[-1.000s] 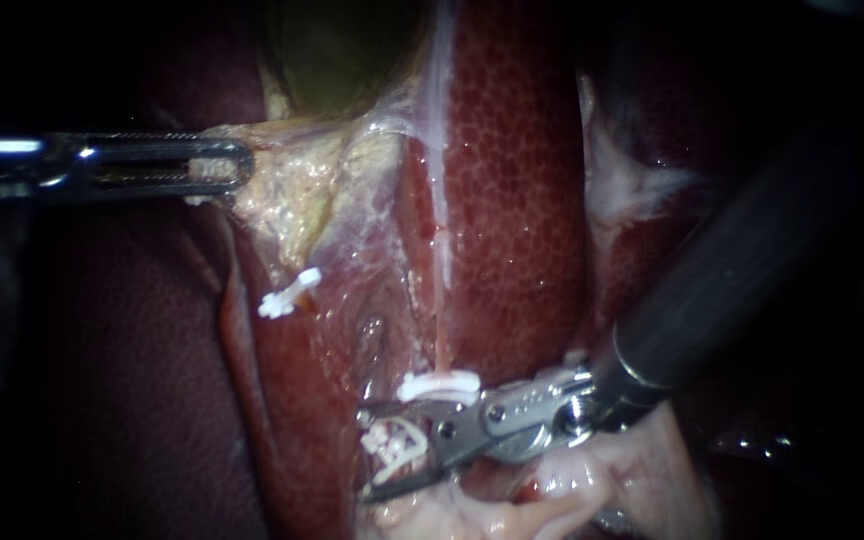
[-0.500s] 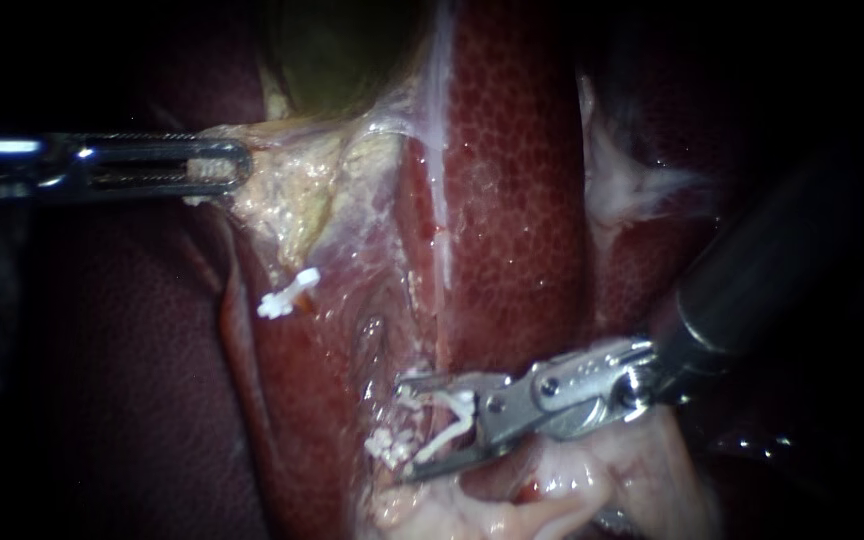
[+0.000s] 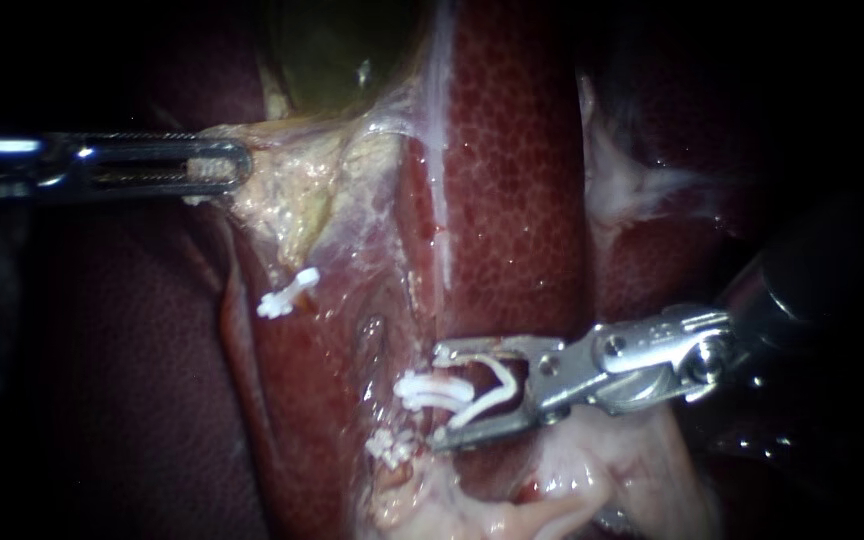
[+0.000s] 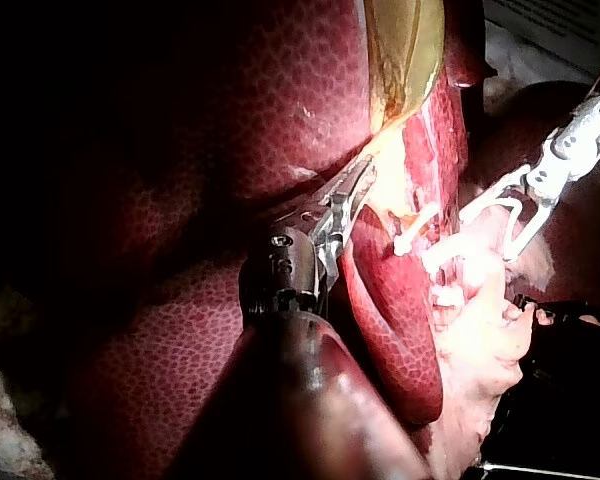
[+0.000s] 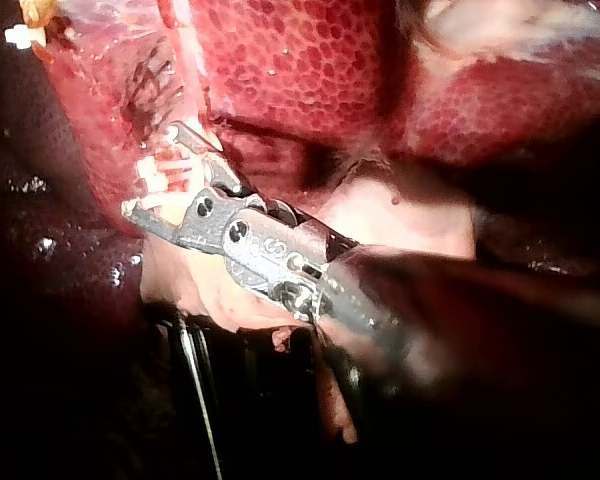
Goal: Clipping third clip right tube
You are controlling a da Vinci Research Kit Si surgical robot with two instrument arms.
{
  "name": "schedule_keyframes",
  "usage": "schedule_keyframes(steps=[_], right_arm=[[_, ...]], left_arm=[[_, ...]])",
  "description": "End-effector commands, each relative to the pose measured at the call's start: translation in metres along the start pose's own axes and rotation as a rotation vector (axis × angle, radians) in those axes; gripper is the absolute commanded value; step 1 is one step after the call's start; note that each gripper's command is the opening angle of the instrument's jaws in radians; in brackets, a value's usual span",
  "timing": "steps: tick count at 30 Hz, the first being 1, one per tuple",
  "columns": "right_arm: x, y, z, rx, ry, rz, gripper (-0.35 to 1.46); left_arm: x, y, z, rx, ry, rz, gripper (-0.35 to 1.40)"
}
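- Gripping the pale tissue [image 3: 292,190] just below the gallbladder [image 3: 342,60], the left instrument [image 3: 237,165] comes in level from the left. Its jaws lie pressed together on the edge of that tissue, which is drawn taut toward them.
- The right instrument [image 3: 437,397] enters from the right, low in the endoscope view. Its jaws stand apart with an open clip [image 3: 497,380] seated between them, one white leg along each jaw.
- The right tube [image 3: 441,250] is a thin pale strand running down the edge of the liver [image 3: 512,180] to the mouth of those jaws.
- Two closed clips sit side by side across the tube there, level with the gap between the jaw tips and just beside the open clip.
- Whether the open clip's legs reach around the tube cannot be told.
- A lower clip [image 3: 390,447] lies just below and to the left of the closed ones, near the lower jaw's tip, among pale ragged tissue.
- A far clip [image 3: 289,292] stands well apart to the left, below the tissue that the left instrument holds.
- In the left wrist view the right instrument's spread jaws and white clip show ahead of and beside the left instrument.
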Motion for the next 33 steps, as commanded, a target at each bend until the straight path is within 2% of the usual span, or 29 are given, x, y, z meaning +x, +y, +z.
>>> schedule_keyframes(steps=[1,10,20,24,30,33], right_arm=[[0.0000,0.0001,-0.0002,-0.001,0.001,0.032,0.59],[-0.0006,0.0016,-0.0003,-0.005,0.036,0.205,0.56],[-0.0026,0.0049,-0.0009,-0.028,0.045,0.311,0.54],[-0.0034,0.0062,-0.0012,-0.032,0.065,0.351,0.55],[-0.0041,0.0067,-0.0007,-0.035,0.076,0.385,0.56],[-0.0044,0.0068,-0.0002,-0.014,0.083,0.413,0.55]], left_arm=[[0.0000,0.0000,0.0000,0.000,0.000,0.000,-0.11],[0.0001,0.0000,0.0000,-0.001,0.000,0.000,-0.11],[0.0003,0.0000,0.0001,-0.002,-0.001,0.001,-0.11],[0.0003,0.0000,0.0001,-0.002,-0.001,0.001,-0.11],[0.0003,-0.0001,0.0002,-0.002,-0.001,0.002,-0.11],[0.0004,-0.0001,0.0002,-0.002,-0.001,0.002,-0.11]])
